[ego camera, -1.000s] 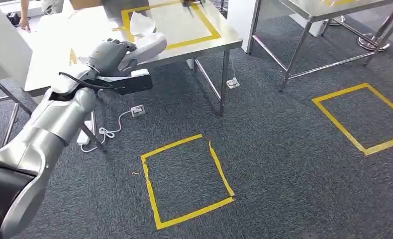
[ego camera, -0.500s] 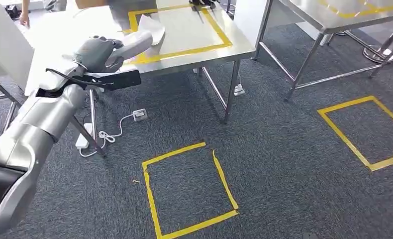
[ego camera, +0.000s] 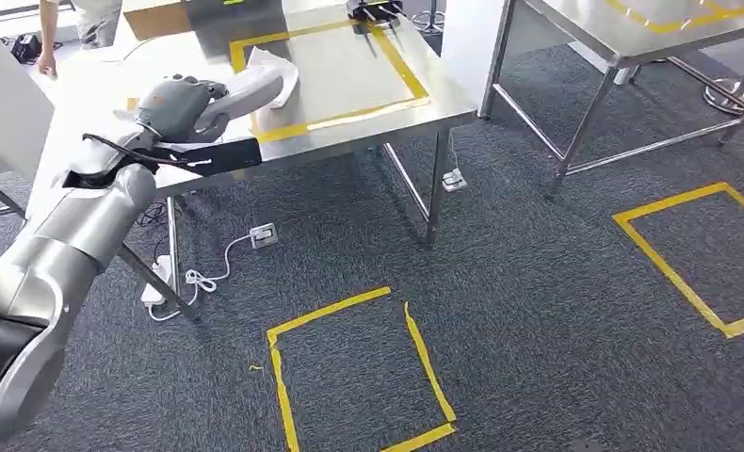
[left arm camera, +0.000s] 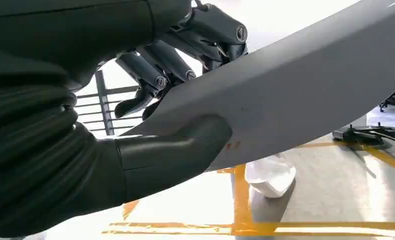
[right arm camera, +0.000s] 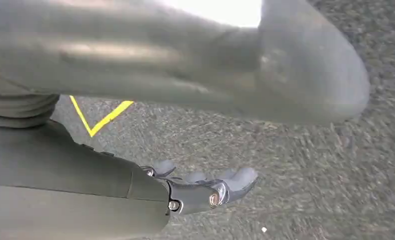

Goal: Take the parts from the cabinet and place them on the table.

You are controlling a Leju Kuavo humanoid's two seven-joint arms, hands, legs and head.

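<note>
My left hand (ego camera: 182, 102) grips a long white part (ego camera: 255, 89) and holds it level above the near edge of the steel table (ego camera: 387, 104). In the left wrist view the thumb (left arm camera: 175, 150) presses under the white part (left arm camera: 305, 90) and the dark fingers (left arm camera: 185, 55) curl over its top. Another white part (ego camera: 276, 64) lies on the table inside the yellow tape frame (ego camera: 349, 111), just beyond the held one; it appears again (left arm camera: 270, 176) in the left wrist view. My right hand (right arm camera: 205, 189) hangs over the carpet, its fingers apart and holding nothing.
A second steel table (ego camera: 613, 38) stands at the right. Yellow tape squares (ego camera: 283, 377) (ego camera: 674, 268) mark the carpet. A power strip and cable (ego camera: 263, 234) lie under the table. A white panel (ego camera: 1, 104) is at the left, a person (ego camera: 48, 28) behind it.
The whole picture has shifted as the camera moved; the table now sits lower and closer. My left hand still holds the white part, now further over the table's edge.
</note>
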